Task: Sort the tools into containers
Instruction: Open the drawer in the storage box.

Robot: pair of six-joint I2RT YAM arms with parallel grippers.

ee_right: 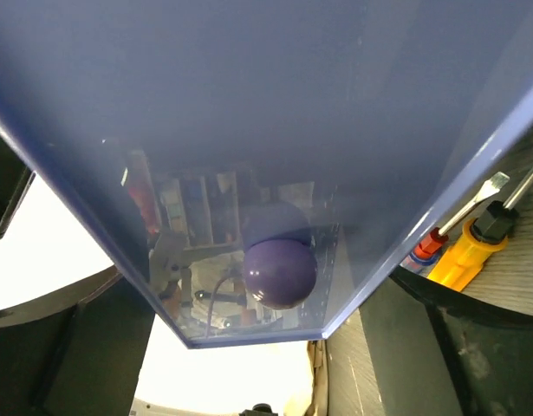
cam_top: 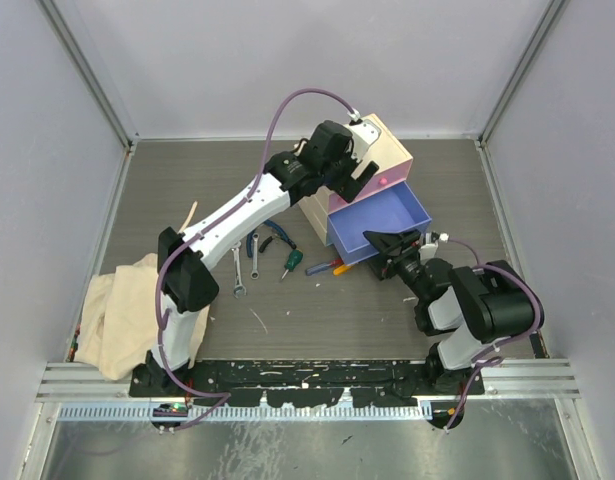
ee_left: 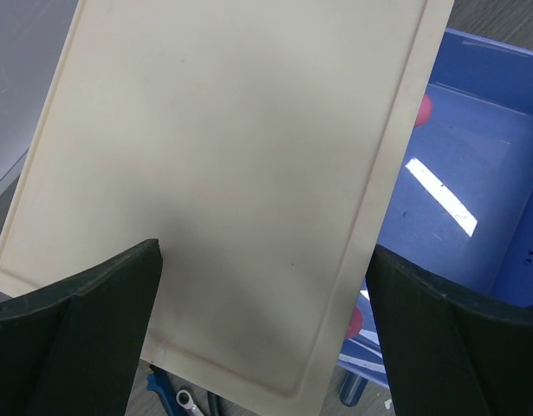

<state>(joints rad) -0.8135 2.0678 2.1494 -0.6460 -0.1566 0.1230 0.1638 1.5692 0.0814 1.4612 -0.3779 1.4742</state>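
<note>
Jaws, right gripper (ee_right: 259, 290): spread wide, one black finger (ee_right: 67, 347) on either side of a round purple knob (ee_right: 280, 270), neither touching it.
Knob: fixed to the front panel of the blue-violet plastic drawer (cam_top: 382, 215), which is pulled well out of its chest toward the arms.
Blue-handled screwdriver (ee_right: 432, 245) and orange-handled screwdriver (ee_right: 461, 260): side by side on the grey wood-grain table (cam_top: 317, 315), just beside the drawer's front corner.
Green-handled screwdriver (cam_top: 289, 264), silver wrench (cam_top: 238, 272), second silver wrench (cam_top: 254, 257): on the table to the left, outside any drawer.
Blue-handled pliers (cam_top: 270, 237): a little farther back, partly under the left arm.
Thin pale wooden stick (cam_top: 191, 215): left of that arm.
Cream box-shaped chest (cam_top: 387, 140): far side, its pink drawer (cam_top: 392, 178) pushed in above the open one.
Jaws, left gripper (ee_left: 264, 251): wide apart over the chest's flat cream panel, which spans the gap between them; contact cannot be told.
</note>
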